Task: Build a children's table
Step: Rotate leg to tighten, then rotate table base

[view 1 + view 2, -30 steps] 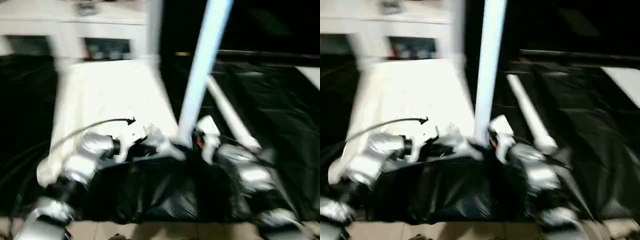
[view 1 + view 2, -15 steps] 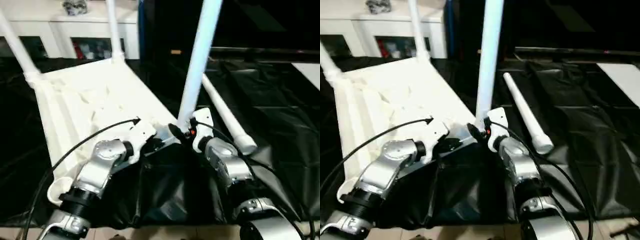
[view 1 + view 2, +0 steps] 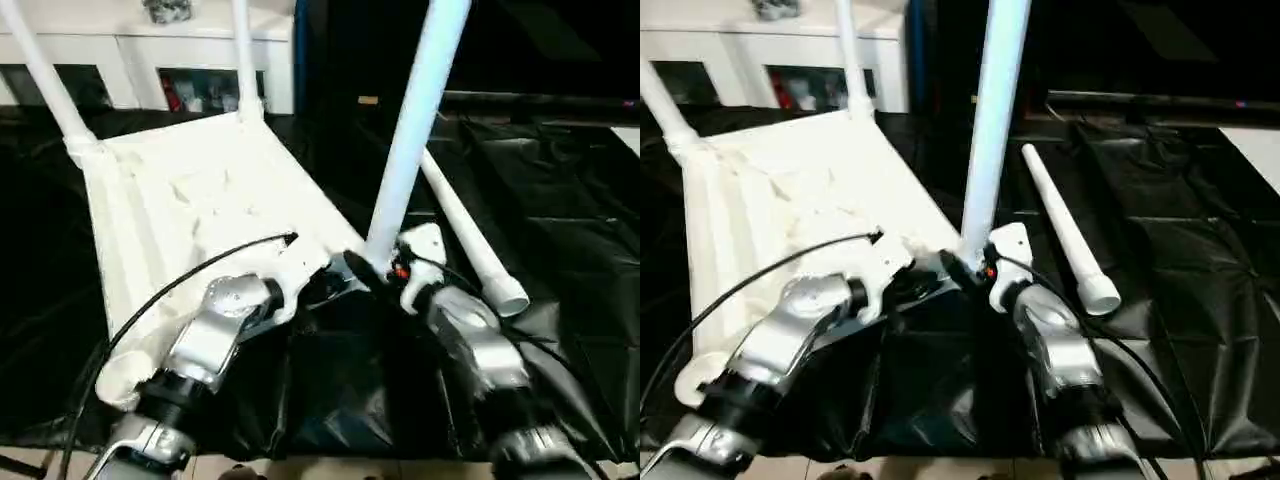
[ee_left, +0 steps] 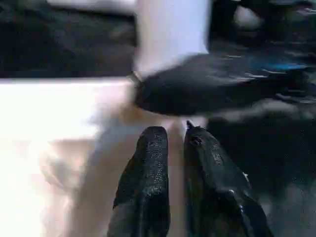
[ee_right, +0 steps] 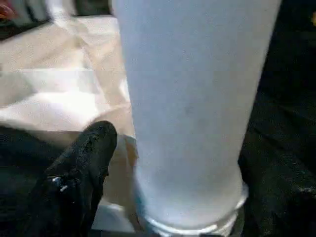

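Observation:
The children's table lies upside down, its white ribbed top (image 3: 200,190) on the black cloth. Two legs (image 3: 40,70) (image 3: 243,50) stand in the far corner sockets. A third leg (image 3: 410,130) stands upright in the near right socket. My right gripper (image 5: 187,163) is open around that leg's base, with one finger (image 5: 79,173) clear of the tube. My left gripper (image 4: 177,136) sits just left of the same socket, over the top's edge, its fingers a little apart with nothing between them. A fourth leg (image 3: 465,240) lies loose on the cloth to the right.
A white cabinet (image 3: 150,50) with shelves stands behind the work surface. The near left corner socket (image 3: 120,372) sits by the surface's front edge, where the floor begins. A black cable (image 3: 180,285) arcs over my left forearm.
The view has shifted and steadied. Both grippers stay at the base of the upright leg. The top has turned, its far end swinging left with its legs.

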You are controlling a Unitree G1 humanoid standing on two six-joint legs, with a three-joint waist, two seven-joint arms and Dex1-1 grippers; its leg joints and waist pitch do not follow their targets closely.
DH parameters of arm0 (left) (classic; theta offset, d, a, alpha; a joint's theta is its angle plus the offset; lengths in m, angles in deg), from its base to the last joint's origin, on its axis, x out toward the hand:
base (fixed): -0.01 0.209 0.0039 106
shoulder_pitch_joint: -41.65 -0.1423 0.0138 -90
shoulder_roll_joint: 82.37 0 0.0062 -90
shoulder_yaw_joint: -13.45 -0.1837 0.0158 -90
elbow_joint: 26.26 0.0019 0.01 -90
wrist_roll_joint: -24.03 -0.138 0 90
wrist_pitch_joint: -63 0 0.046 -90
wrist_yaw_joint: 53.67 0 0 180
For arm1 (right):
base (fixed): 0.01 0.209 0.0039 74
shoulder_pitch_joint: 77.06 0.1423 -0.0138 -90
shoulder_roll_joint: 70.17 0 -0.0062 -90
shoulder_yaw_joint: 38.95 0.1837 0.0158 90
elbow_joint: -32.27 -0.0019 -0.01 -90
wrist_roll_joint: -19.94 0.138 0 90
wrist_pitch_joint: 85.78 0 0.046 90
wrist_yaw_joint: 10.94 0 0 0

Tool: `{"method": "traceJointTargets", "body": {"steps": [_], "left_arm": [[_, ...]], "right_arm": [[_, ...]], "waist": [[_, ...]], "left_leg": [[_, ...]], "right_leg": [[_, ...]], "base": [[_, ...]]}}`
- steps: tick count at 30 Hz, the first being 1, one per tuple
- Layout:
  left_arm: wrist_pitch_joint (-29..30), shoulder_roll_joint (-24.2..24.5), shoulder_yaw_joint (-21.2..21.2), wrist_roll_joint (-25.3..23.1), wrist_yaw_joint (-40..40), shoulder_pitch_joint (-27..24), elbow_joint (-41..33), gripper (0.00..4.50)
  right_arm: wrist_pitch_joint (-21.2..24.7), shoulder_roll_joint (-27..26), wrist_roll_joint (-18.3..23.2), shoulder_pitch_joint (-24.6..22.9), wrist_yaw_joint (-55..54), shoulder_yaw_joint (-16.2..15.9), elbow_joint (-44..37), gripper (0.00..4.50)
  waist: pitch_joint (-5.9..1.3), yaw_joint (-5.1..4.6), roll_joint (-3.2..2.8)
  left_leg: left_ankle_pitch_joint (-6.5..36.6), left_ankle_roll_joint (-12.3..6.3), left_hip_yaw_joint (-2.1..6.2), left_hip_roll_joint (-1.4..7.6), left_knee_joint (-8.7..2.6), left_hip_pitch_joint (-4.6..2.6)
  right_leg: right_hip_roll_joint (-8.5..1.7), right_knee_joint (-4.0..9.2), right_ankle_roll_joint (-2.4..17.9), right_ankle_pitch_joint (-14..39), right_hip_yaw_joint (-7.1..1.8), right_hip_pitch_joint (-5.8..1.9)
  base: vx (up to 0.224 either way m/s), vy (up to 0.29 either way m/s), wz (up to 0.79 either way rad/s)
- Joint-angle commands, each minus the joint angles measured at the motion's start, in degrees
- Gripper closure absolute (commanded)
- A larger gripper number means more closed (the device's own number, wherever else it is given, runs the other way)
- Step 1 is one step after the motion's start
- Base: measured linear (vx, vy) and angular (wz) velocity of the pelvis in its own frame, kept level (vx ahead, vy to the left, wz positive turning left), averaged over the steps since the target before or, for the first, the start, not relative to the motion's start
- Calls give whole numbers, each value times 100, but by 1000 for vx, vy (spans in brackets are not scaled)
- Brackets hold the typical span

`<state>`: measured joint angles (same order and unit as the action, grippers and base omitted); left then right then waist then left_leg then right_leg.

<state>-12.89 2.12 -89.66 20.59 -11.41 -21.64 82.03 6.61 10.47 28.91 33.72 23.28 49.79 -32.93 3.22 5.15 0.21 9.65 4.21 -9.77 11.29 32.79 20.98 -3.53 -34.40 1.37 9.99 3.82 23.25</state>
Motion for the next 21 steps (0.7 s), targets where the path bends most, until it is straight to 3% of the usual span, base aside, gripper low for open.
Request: {"method": "traceJointTargets", "body": {"steps": [1, 6, 7, 8, 10, 11, 14, 15, 17, 18, 20, 21], "left_arm": [[-120, 48, 212, 19, -179, 107, 97, 345], [-92, 234, 696, 171, -584, 282, 46, 345], [-72, 346, 793, 166, -639, 294, 10, 345], [-72, 346, 793, 166, -639, 294, 10, 345], [72, 804, 1107, 100, -760, 226, -205, 345], [122, 966, 1195, 61, -765, 172, -276, 345], [266, 1383, 1442, -105, -904, 2, -429, 345], [436, 1661, 1625, -320, -1253, -69, -440, 345], [521, 1794, 1720, -399, -1408, -91, -414, 360], [596, 1886, 1774, -416, -1468, -121, -409, 380], [683, 2007, 1819, -468, -1583, -159, -375, 380], [722, 2114, 1800, -563, -1667, -190, -317, 383]], "right_arm": [[154, 171, 162, -147, 258, -30, -442, 54], [353, 612, 268, -541, 630, 65, -1069, 54], [387, 705, 286, -594, 673, 101, -1129, 54], [387, 705, 286, -594, 673, 101, -1129, 54], [582, 1084, 409, -862, 1009, 106, -1472, 54], [678, 1213, 431, -958, 1130, 73, -1591, 54], [1004, 1520, 497, -1195, 1486, -94, -1889, 54], [1187, 1601, 513, -1277, 1625, -244, -2011, 54], [1260, 1582, 495, -1269, 1647, -331, -2006, 54], [1314, 1539, 435, -1223, 1600, -406, -1946, 83], [1327, 1464, 279, -1127, 1463, -516, -1794, 90], [1350, 1394, 155, -1035, 1319, -584, -1649, 90]], "waist": [[-387, 38, 13], [-368, 90, 67], [-364, 80, 100], [-360, 85, 89], [-357, 114, 132], [-362, 124, 107], [-359, 126, 138], [-348, 131, 124], [-340, 125, 139], [-345, 139, 115], [-325, 140, 113], [-322, 146, 164]], "left_leg": [[1138, -303, 35, 163, -343, -18], [1237, -286, 36, 165, -344, -30], [1259, -286, 35, 164, -346, -24], [1238, -281, 44, 162, -352, -18], [1244, -295, 41, 180, -348, -32], [1193, -301, 48, 179, -352, -29], [1148, -329, 42, 183, -344, -31], [1158, -333, 42, 184, -348, -29], [1235, -321, 47, 176, -354, -26], [1276, -265, 50, 182, -350, -57], [1385, -192, 56, 197, -372, -69], [1425, -148, 67, 189, -381, -67]], "right_leg": [[-425, 412, 970, 983, -264, -340], [-442, 459, 777, 1608, -255, -315], [-441, 465, 764, 1680, -255, -309], [-435, 453, 761, 1693, -250, -313], [-437, 451, 711, 1709, -256, -300], [-434, 430, 709, 1640, -255, -303], [-414, 412, 759, 1438, -250, -302], [-416, 410, 761, 1478, -252, -290], [-417, 428, 721, 1633, -243, -282], [-435, 436, 739, 1740, -245, -264], [-423, 452, 757, 1810, -245, -236], [-428, 429, 764, 1869, -240, -233]], "base": [[0, 0, 0], [0, 0, 0], [0, 0, 0], [0, 0, 0], [0, 0, 0], [0, 0, 0], [0, 0, 0], [0, 0, 0], [0, 0, 0], [0, 0, 0], [0, 0, 0], [0, 0, 0]]}}
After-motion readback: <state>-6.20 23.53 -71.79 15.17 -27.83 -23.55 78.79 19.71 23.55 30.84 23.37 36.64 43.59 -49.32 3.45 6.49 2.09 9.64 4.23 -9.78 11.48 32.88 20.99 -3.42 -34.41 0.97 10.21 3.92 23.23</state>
